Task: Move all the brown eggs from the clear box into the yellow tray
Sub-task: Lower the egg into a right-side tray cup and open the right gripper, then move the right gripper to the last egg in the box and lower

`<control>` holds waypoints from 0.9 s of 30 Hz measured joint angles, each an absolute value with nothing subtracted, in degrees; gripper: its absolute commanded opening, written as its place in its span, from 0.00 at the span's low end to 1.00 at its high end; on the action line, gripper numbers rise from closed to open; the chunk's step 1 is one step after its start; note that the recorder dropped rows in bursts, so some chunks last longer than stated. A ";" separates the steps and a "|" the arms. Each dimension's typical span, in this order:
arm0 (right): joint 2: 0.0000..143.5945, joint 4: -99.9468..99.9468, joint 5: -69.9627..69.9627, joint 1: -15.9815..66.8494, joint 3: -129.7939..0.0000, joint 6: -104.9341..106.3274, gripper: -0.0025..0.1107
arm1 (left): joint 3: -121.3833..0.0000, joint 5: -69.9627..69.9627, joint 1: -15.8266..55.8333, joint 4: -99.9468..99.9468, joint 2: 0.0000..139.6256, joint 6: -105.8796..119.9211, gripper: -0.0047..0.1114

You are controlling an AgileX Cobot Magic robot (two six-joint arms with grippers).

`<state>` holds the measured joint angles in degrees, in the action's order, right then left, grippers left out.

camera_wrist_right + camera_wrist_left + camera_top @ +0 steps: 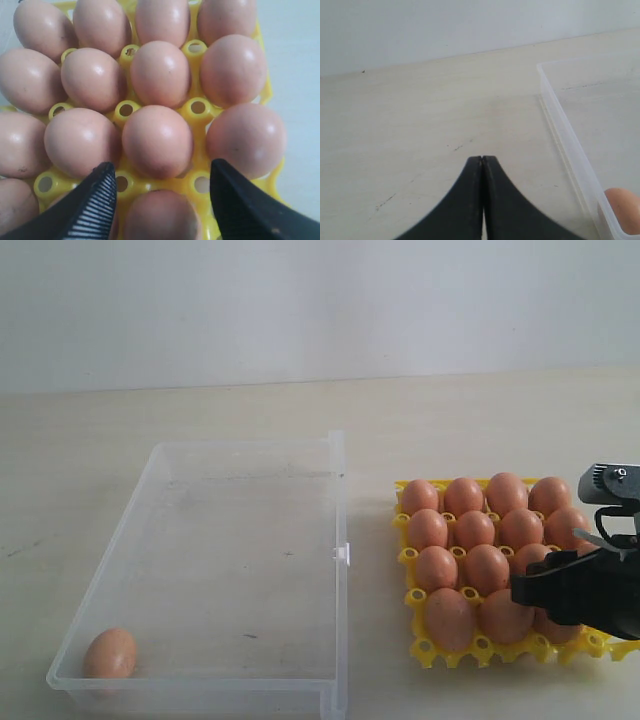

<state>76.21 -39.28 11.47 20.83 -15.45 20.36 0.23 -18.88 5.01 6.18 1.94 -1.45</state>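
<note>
Nearly done. One brown egg (110,653) is left in the clear box (240,455), in the box corner nearest the table's (200,405) front-left corner. The other eggs sit in the yellow tray (428,651), by the table's right edge, near the box.

R gripper (162,167) hangs over the tray's front row w/ its two fingers part open, one each side of an egg. It holds nothing.

L gripper (482,159) is squeezed tight w/ nothing in it. It's high over bare table, just outside the box wall, near that last egg.

Next, I think: an arm must fetch the last egg. L gripper is closest, but it has to open up first, go over the wall, then pinch softly so the egg won't crack.

Count: 1 box, 1 tray, 2 grippers. Eggs: 1 in box, at least 15 in tray (3 full rows of 4, plus 3 in front row). R gripper hides the rest of that row, so can't tell which cell is free.
</note>
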 measured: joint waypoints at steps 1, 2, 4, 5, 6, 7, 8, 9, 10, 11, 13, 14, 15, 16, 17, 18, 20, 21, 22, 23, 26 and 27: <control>76.21 -39.28 11.47 20.83 -15.45 20.36 0.51 | 0.23 -18.88 5.01 6.18 1.94 -1.45 0.04; 76.21 -39.28 11.47 20.83 -15.45 20.36 0.51 | 0.23 -18.88 5.01 6.18 1.94 -1.45 0.04; 76.21 -39.28 11.47 20.83 -15.45 20.36 0.51 | 0.23 -18.88 5.01 6.18 1.94 -1.45 0.04; 76.21 -39.28 11.47 20.83 -15.45 20.36 0.51 | 0.23 -18.88 5.01 6.18 1.94 -1.45 0.04; 76.21 -39.28 11.47 20.83 -15.45 20.36 0.51 | 0.23 -18.88 5.01 6.18 1.94 -1.45 0.04; 76.21 -39.28 11.47 20.83 -15.45 20.36 0.51 | 0.23 -18.88 5.01 6.18 1.94 -1.45 0.04; 76.21 -39.28 11.47 20.83 -15.45 20.36 0.51 | 0.23 -18.88 5.01 6.18 1.94 -1.45 0.04; 76.21 -39.28 11.47 20.83 -15.56 20.36 0.51 | 0.23 -18.88 5.01 6.18 1.94 -1.45 0.04; 76.08 -39.28 11.02 20.83 -15.85 20.36 0.50 | 0.23 -18.88 5.01 6.18 1.94 -1.45 0.04; 75.63 -39.28 10.18 20.83 -16.38 20.36 0.47 | 0.23 -18.88 5.01 6.18 1.94 -1.45 0.04; 74.62 -39.28 6.57 20.83 -18.19 20.36 0.35 | 0.23 -18.88 5.01 6.18 1.94 -1.45 0.04; 74.20 -39.28 3.95 20.83 -19.72 20.69 0.28 | 0.23 -18.88 5.01 6.18 1.94 -1.45 0.04; 74.03 -39.17 1.36 20.83 -21.19 21.17 0.19 | 0.23 -18.88 5.01 6.18 1.94 -1.45 0.04; 73.93 -38.57 -1.97 20.83 -23.32 21.58 0.11 | 0.23 -18.88 5.01 6.18 1.94 -1.45 0.04; 73.93 -37.79 -5.21 21.09 -25.69 21.87 0.03 | 0.23 -18.88 5.01 6.18 1.94 -1.45 0.04; 73.93 -37.15 -8.13 21.68 -28.13 21.99 0.02 | 0.23 -18.88 5.01 6.18 1.94 -1.45 0.04; 74.36 -36.24 -12.30 23.39 -33.00 22.09 0.04 | 0.23 -18.88 5.01 6.18 1.94 -1.45 0.04; 75.37 -35.99 -15.68 25.56 -37.11 22.21 0.06 | 0.23 -18.88 5.01 6.18 1.94 -1.45 0.04; 76.15 -35.82 -16.88 26.96 -39.25 22.32 0.08 | 0.23 -18.88 5.01 6.18 1.94 -1.45 0.04; 77.13 -35.82 -17.87 28.43 -41.33 22.32 0.09 | 0.23 -18.88 5.01 6.18 1.94 -1.45 0.04; 81.05 -36.76 -19.69 32.74 -46.64 22.32 0.18 | 0.23 -18.88 5.01 6.18 1.94 -1.45 0.04; 82.34 -37.47 -19.98 34.18 -48.03 22.32 0.27 | 0.23 -18.88 5.01 6.18 1.94 -1.45 0.04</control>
<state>82.34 -37.47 -19.98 34.18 -48.03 22.32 0.23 -18.88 5.01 6.18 1.94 -1.45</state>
